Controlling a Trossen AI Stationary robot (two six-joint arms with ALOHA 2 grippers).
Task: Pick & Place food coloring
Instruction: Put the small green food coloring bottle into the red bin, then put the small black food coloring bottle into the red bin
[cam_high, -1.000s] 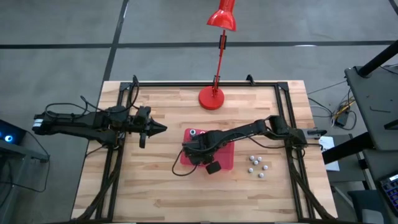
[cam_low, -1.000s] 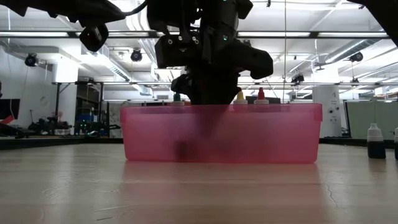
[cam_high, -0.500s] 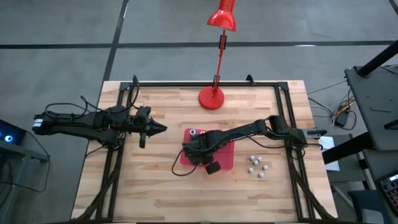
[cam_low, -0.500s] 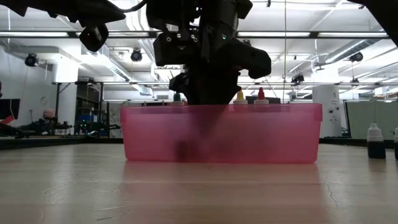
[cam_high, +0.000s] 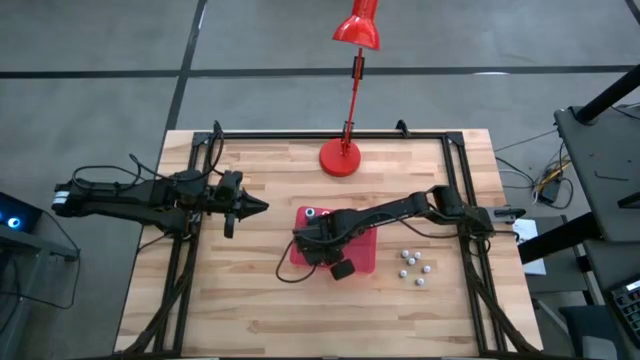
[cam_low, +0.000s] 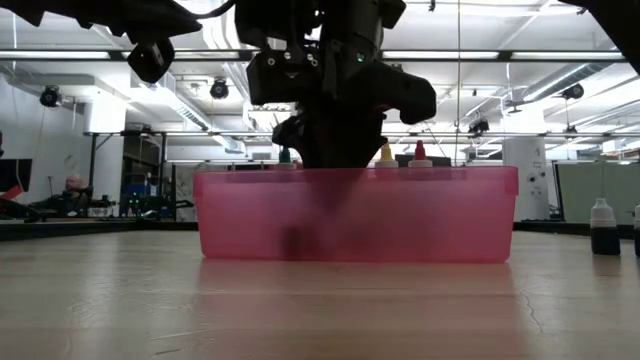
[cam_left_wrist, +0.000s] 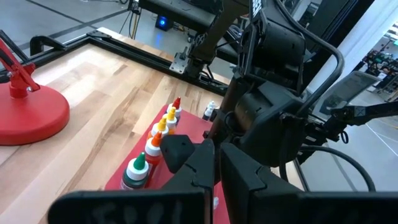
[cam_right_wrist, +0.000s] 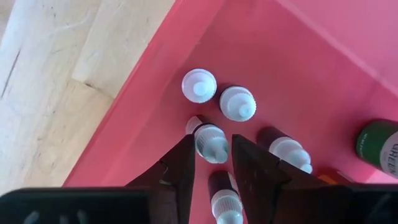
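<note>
Left gripper (cam_high: 262, 207): parked over the left half of the worktop (cam_high: 250, 310), pointing toward the middle, fingers pressed together, nothing in them.

Red lamp (cam_high: 342, 157): base planted at the far edge of the worktop, stem rising, shade tipped out past the edge.

Red tray (cam_low: 356, 214): sits around the centre of the worktop, and there is the right arm reaching right down into it!

Food coloring in the tray (cam_right_wrist: 212, 143): several white-capped bottles stand bunched in one corner; a green-labelled one (cam_right_wrist: 377, 142) stands a little apart. From the left wrist, a row of green, orange, yellow and red caps (cam_left_wrist: 159, 132) lines up along the tray's wall.

Right gripper (cam_right_wrist: 211, 165): low inside the tray, fingers (cam_right_wrist: 181, 169) parted, one on each side of a white-capped bottle; whether they touch it I cannot tell.

Loose bottles (cam_high: 414, 267): a small cluster, white caps up, standing on the worktop just right of the tray.
</note>
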